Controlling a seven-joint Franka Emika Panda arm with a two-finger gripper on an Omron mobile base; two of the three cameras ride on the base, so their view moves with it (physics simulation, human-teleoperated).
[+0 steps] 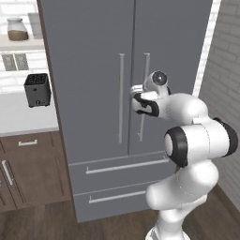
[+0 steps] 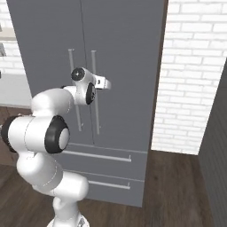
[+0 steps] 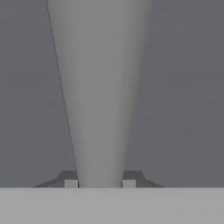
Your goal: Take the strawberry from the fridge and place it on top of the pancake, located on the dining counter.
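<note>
Toaster [image 1: 37, 89] sitting on bench [image 1: 18, 115] at left. Fridge [image 1: 93, 70] standing shut, strawberry presumably inside. Pincer [image 3: 99, 183] clamping right door handle [image 3: 99, 87]. Risk: fingers slipping off smooth bar during pull, door staying shut.

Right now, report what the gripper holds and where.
The gripper is shut on the fridge's right door handle, at about mid-height of the bar.

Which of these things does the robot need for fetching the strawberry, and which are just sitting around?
In use:
- fridge, doors closed
- right door handle
- gripper, shut on that handle

Just lying about:
- toaster
- jar on the shelf
- wood cabinets
</note>
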